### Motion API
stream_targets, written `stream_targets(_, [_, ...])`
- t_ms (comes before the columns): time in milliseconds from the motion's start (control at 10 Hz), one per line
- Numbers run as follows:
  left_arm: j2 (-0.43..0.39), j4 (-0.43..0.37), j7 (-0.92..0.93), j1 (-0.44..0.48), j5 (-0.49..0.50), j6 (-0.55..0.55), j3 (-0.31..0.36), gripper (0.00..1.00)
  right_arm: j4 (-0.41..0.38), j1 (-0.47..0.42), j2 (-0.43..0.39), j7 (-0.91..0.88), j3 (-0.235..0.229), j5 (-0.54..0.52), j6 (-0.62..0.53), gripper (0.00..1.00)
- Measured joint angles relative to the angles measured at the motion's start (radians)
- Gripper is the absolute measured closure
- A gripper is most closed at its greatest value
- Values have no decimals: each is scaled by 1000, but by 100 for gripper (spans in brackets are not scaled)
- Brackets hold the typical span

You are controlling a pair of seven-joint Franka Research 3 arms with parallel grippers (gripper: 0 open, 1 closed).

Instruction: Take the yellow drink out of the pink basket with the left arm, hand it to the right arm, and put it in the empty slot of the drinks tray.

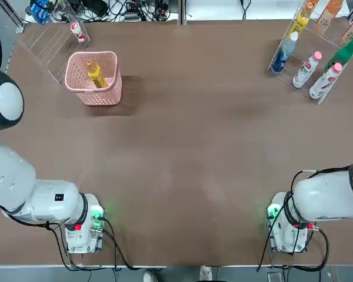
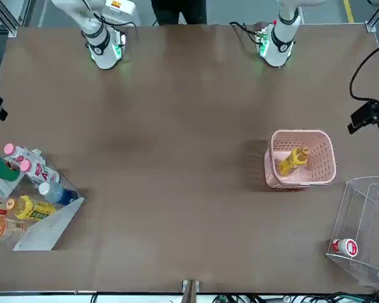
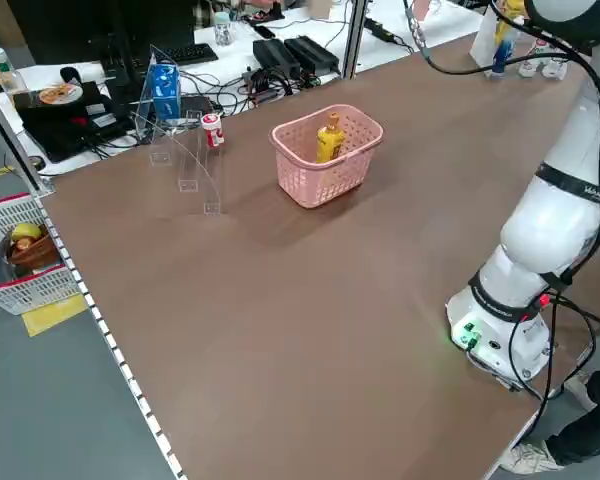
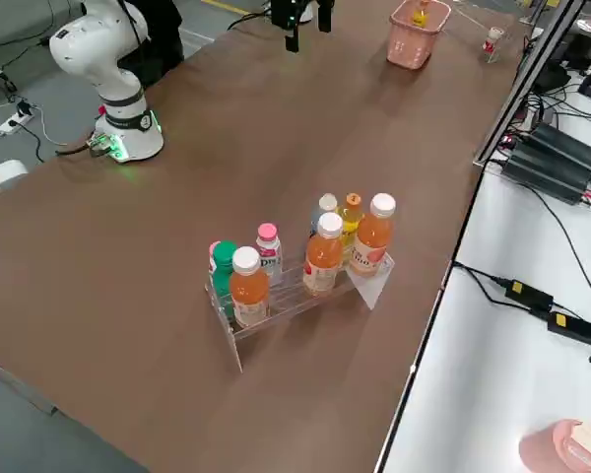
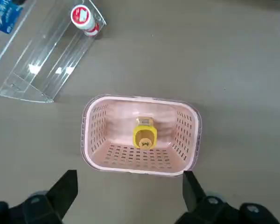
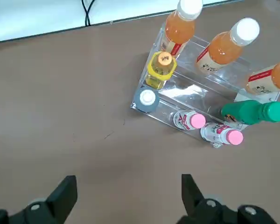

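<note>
Left wrist view: left hand (image 5: pixel 129 186) hangs wide open, empty, above the square pink mesh basket (image 5: pixel 96 154); inside, the slim yellow plastic bottle (image 5: pixel 143 136) looks light, stiff, slippery — grip below its cap.

Yellow drink (image 5: pixel 144 136), perforated pink basket (image 5: pixel 141 166)

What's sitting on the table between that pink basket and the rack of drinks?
Nothing: in the top view only bare brown table stretches from the pink basket to the drinks tray.

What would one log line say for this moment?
stage: start | yellow drink: in basket | left tool: open above basket | right tool: open above tray
</note>
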Motion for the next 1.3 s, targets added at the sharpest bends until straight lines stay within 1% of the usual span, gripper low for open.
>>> stream_targets(400, [3, -92, -40, 0, 0, 86, -22, 1, 0, 0, 0, 0, 0, 0, 0, 1])
stream_targets(600, [3, -154, -74, 0, 0, 148, -41, 1, 0, 0, 0, 0, 0, 0, 0, 1])
stream_targets(1000, [1, -250, -89, 0, 0, 245, -44, 2, 1, 0, 0, 0, 0, 0, 0, 1])
stream_targets(1300, [-15, -347, -99, 0, 0, 349, -51, 2, 1, 0, 0, 0, 0, 0, 0, 1])
